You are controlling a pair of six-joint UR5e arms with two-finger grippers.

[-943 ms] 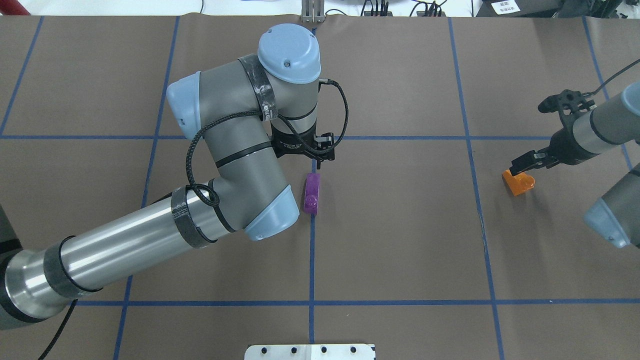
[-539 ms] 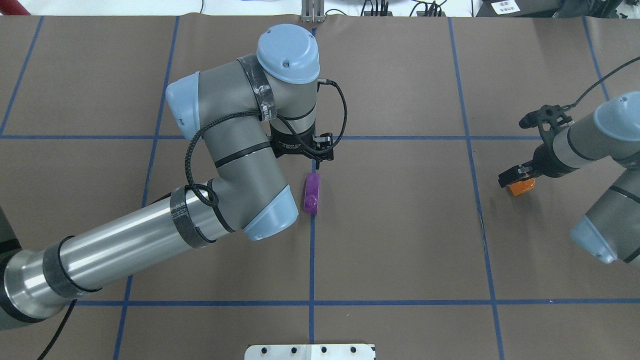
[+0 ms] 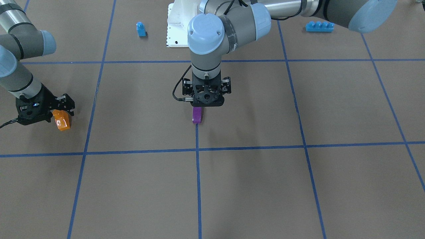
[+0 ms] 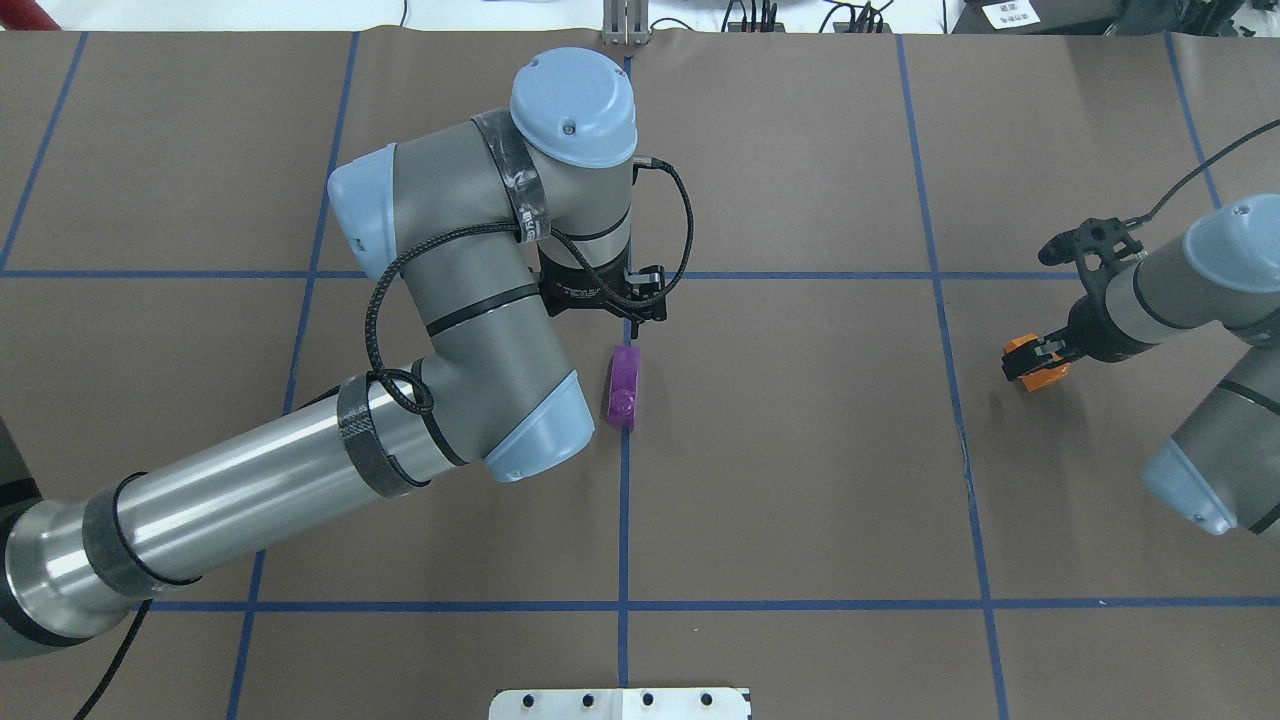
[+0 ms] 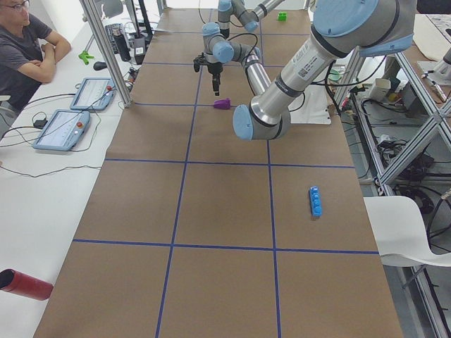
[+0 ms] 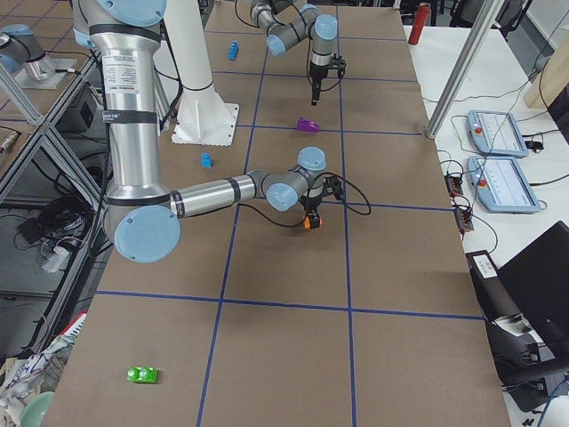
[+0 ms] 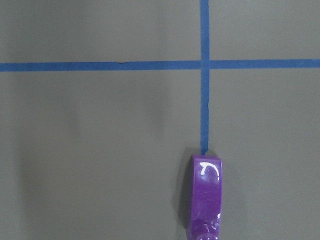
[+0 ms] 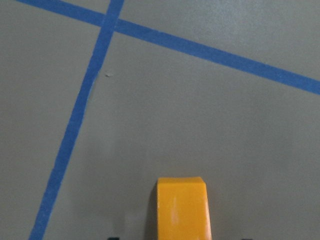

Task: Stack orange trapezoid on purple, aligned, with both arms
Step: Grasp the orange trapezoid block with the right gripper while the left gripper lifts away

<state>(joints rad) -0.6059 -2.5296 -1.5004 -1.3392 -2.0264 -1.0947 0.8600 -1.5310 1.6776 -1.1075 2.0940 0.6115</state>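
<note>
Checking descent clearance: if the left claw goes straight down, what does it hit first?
Probably the purple brick, lying roughly under the left claw; exact offset is unclear.

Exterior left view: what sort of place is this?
Most likely a robotics lab. Two jointed robot arms, left arm and right arm, work over a paper-covered table gridded with blue tape, while a seated person and tablet-like control pads sit alongside.

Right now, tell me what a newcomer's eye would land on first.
The big grey left arm, folded over the table's middle, where the purple brick lies on a blue tape line. Then the bright orange brick far off at the robot's right, under the right gripper.
</note>
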